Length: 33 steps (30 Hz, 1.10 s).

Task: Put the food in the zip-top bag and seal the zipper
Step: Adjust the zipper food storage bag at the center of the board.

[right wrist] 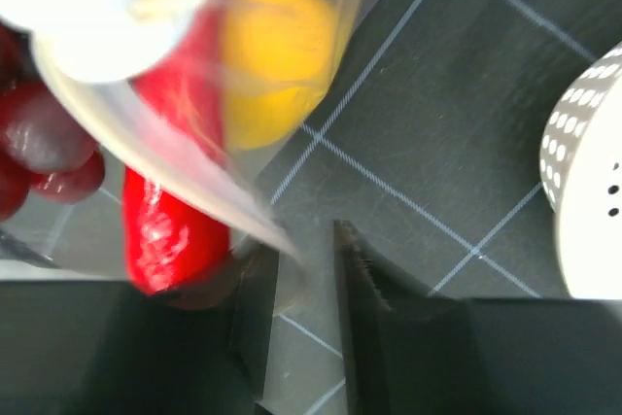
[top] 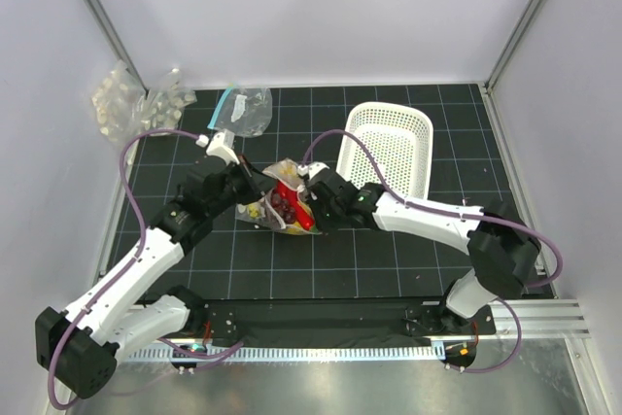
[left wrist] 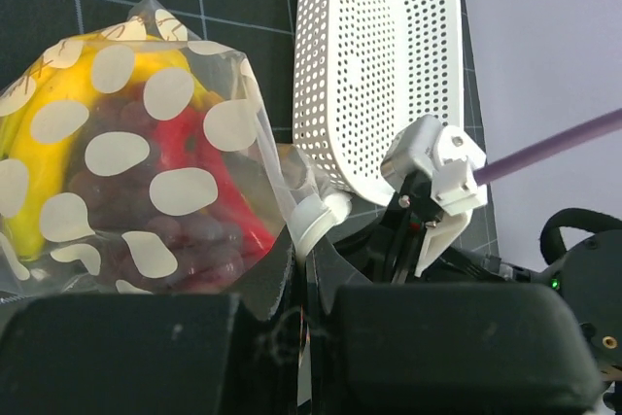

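Clear zip-top bag (top: 282, 203) pictured at the middle of the gridded counter (top: 389, 259), yellow banana (left wrist: 29, 201), grape bunch (left wrist: 185, 240) and red chili (right wrist: 170, 230) enclosed, one edge pinched by the closed left fingers (left wrist: 428, 337), right fingers (right wrist: 364, 298) set narrowly apart astride another edge, white basket (top: 389, 143) just beside.

I'm running this from a lab test cell: white panel walls (top: 292, 7), aluminium frame posts (top: 98, 9), black gridded tabletop (top: 389, 252).

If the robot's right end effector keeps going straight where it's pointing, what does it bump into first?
Most likely the zip-top bag: its clear rim lies right at the right end effector's open fingertips, with the red chili just behind the plastic. The view is blurry, so depth is uncertain.
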Available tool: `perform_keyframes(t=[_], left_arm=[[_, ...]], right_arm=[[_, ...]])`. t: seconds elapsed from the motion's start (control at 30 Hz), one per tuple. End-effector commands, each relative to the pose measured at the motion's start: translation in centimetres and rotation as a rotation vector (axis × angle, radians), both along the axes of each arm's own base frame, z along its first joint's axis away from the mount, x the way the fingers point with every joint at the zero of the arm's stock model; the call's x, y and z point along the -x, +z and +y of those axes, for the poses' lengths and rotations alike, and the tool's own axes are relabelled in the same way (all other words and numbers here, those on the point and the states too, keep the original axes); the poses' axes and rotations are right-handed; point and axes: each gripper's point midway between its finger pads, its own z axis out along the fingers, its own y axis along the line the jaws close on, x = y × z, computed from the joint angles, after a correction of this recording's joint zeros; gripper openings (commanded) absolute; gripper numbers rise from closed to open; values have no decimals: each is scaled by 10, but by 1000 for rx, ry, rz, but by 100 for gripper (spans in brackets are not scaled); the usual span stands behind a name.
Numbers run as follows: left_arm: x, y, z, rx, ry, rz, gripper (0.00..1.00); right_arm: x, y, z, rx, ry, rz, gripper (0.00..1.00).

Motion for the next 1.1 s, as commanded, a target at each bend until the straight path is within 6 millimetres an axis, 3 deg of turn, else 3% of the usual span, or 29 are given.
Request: perform_keyframes(t=[0.0, 0.03, 0.17, 0.2, 0.27, 0.3, 0.37, 0.4, 0.5, 0.6, 0.67, 0.73, 0.83, 0.9, 1.03, 1.07], left_arm=[[-4, 32, 0, 43, 5, -92, 5], [-4, 33, 1, 42, 6, -94, 5], [-2, 35, -1, 50, -6, -95, 4], [0, 37, -4, 57, -26, -93, 4], [3, 43, -10, 68, -57, -93, 2], [7, 44, -15, 67, -88, -86, 2], [9, 57, -18, 50, -105, -98, 1], [15, 55, -20, 21, -122, -83, 0], [22, 65, -25, 5, -141, -87, 0], [34, 82, -29, 34, -188, -91, 1], [40, 101, -25, 52, -191, -117, 2], [40, 119, -20, 55, -173, -147, 4], [40, 123, -16, 42, -151, -140, 8], [33, 112, -17, 31, -130, -120, 9], [15, 58, -29, -15, -126, -34, 5], [11, 52, -30, -28, -126, -35, 4]], right_arm=[[7, 4, 3, -21, 9, 10, 11], [8, 8, 4, -40, 10, 4, 1], [6, 50, 8, -169, -12, -71, 1], [2, 73, 8, -207, -26, -110, 1], [-4, 94, 5, -224, -60, -145, 1], [-9, 119, 11, -266, -67, -174, 1], [-13, 137, 15, -281, -73, -184, 1], [-18, 162, 22, -324, -75, -213, 1], [-32, 189, 33, -371, -95, -265, 1], [-48, 191, 43, -386, -109, -296, 1], [-57, 175, 45, -360, -114, -273, 1], [-62, 161, 44, -342, -119, -258, 1], [-69, 146, 26, -323, -149, -244, 1], [-70, 151, 5, -335, -184, -262, 1], [-63, 177, -22, -408, -206, -349, 1], [-59, 172, -25, -409, -199, -351, 1]])
